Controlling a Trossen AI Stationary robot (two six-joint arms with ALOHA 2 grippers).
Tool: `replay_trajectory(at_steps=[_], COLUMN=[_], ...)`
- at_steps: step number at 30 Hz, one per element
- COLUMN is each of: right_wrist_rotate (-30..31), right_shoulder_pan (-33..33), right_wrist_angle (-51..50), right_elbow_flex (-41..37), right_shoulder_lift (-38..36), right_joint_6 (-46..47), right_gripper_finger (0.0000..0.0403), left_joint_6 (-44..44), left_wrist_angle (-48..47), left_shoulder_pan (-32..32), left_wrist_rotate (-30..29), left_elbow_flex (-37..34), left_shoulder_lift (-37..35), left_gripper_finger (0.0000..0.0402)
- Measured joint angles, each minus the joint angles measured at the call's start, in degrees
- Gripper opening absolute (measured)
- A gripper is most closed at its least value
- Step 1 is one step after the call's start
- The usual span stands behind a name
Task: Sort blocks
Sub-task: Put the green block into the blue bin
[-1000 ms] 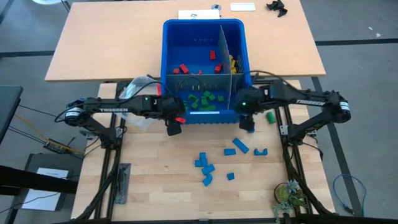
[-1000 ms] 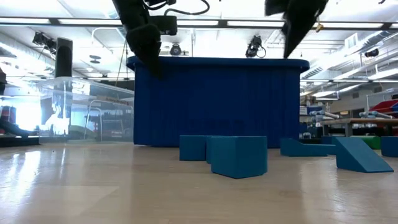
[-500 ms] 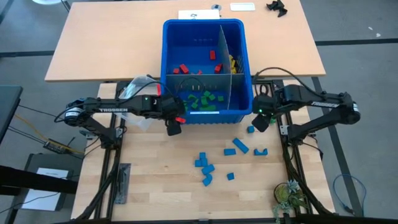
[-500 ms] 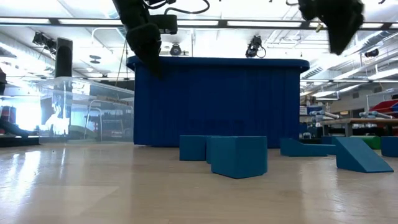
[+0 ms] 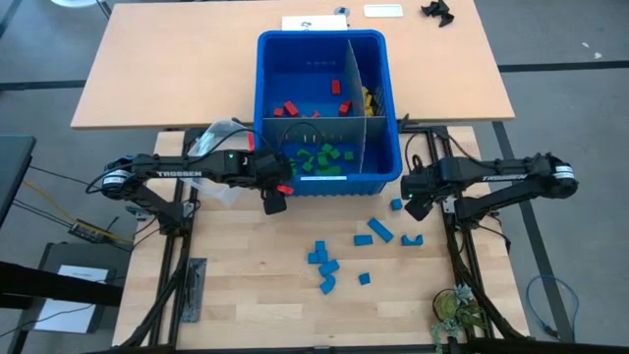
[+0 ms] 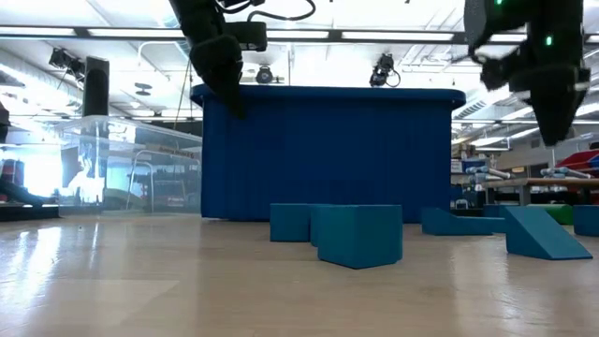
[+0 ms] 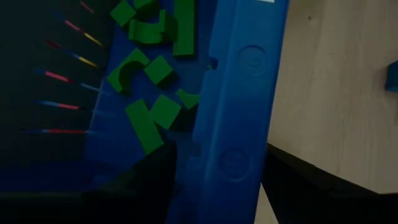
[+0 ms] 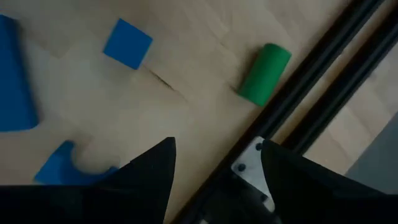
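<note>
Loose blue blocks (image 5: 324, 264) are lying scattered on the pale wooden table (image 5: 246, 285) in the lower centre of the high view, in front of the blue bin (image 5: 327, 59); one small blue cube (image 5: 396, 205) is sitting just below the bin's lower right corner; green blocks (image 5: 319, 157) are lying in the bin's near compartment at frame centre, red blocks (image 5: 290, 108) in the compartment above it, and yellow ones (image 5: 371, 98) in the narrow compartment at the right; a green cylinder (image 8: 264, 82) is lying by the black frame rail (image 8: 311, 99) in the upper right of the right wrist view, well apart from a small blue square block (image 8: 127, 42) at upper left.

The right gripper (image 5: 415, 197) is hanging just right of the bin's lower right corner, near the small blue cube, its fingers (image 8: 152, 174) standing apart with nothing between them; the left gripper (image 5: 274, 200) is hovering at the bin's lower left corner, over its front wall, fingers (image 7: 155, 180) likewise spread and holding nothing that shows; a clear plastic tub (image 5: 218, 138) is sitting behind the left arm, left of the bin.
</note>
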Motion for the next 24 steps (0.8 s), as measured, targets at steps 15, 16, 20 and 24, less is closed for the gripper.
replay_trajectory(at_steps=[15,16,20,24], right_wrist_rotate=[5.93,5.95,6.69,6.64], right_shoulder_pan=[-8.81,-9.42,-11.92,-13.94], right_wrist_angle=[12.47,13.60,15.15,15.80], right_elbow_flex=[-8.26,-8.71,-10.59,-10.62], right_shoulder_lift=[4.79,4.95,5.58,5.53], right_joint_6=[-3.28,-4.93,-7.08,-7.24], right_gripper_finger=[0.0228,0.0228,0.0228,0.0228], left_joint_6=[-0.11,-0.11,-0.13,-0.04], left_wrist_angle=[-0.02,0.00,0.00,0.60], left_shoulder_pan=[0.00,0.00,0.00,0.03], left_wrist_rotate=[-0.21,-0.21,-0.21,-0.60], left_elbow_flex=[0.00,0.00,0.00,0.13], left_shoulder_lift=[-0.07,-0.07,-0.07,-0.11], left_gripper_finger=[0.0231,0.0231,0.0231,0.0232])
